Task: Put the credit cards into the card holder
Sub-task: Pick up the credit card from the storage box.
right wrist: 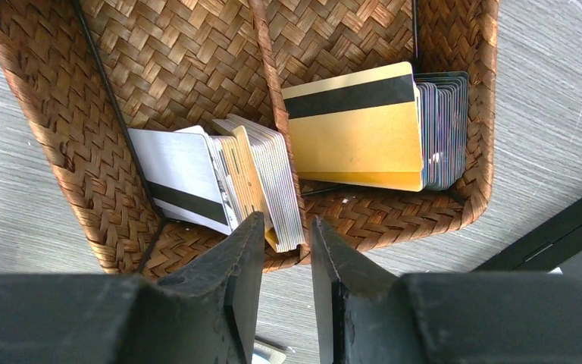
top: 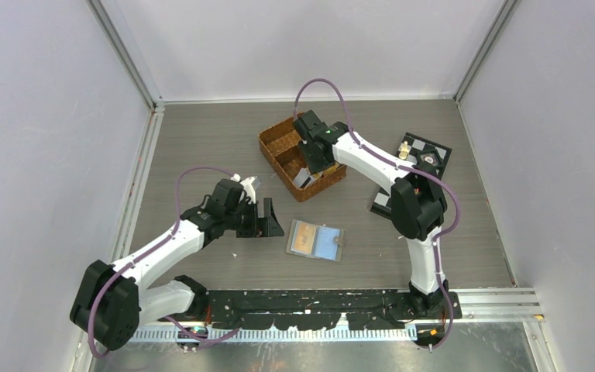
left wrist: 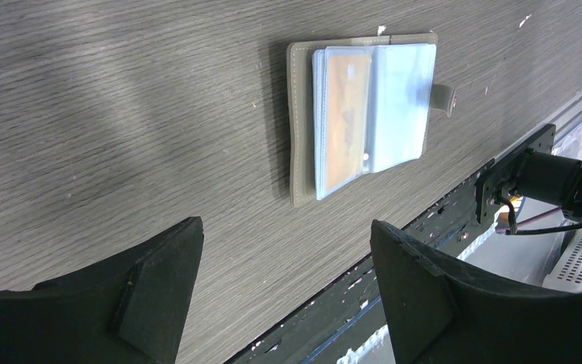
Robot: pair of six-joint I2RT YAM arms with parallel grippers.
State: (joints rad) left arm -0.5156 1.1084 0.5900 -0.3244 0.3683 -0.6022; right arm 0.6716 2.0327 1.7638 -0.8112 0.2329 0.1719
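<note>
Barely begun — one card [left wrist: 346,114] in holder [left wrist: 301,121], stacks [right wrist: 265,182] left in basket [right wrist: 197,61]. Left gripper [left wrist: 286,231] wide, right gripper [right wrist: 286,224] narrowly parted — both empty.

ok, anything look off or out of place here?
Nothing spilled or damaged. The card holder lies open and flat, one orange card sleeved. Only quirk: the cards in the basket lean fanned, not squared.

The top external camera sits high behind the arm bases at 6 o'clock and looks steeply down over the whole table [top: 201,139]. The left wrist camera views the open card holder [left wrist: 364,114] from low and close. The right wrist camera looks down from very near into the wicker basket [right wrist: 182,45], which lies toward 12 o'clock in the top view.
</note>
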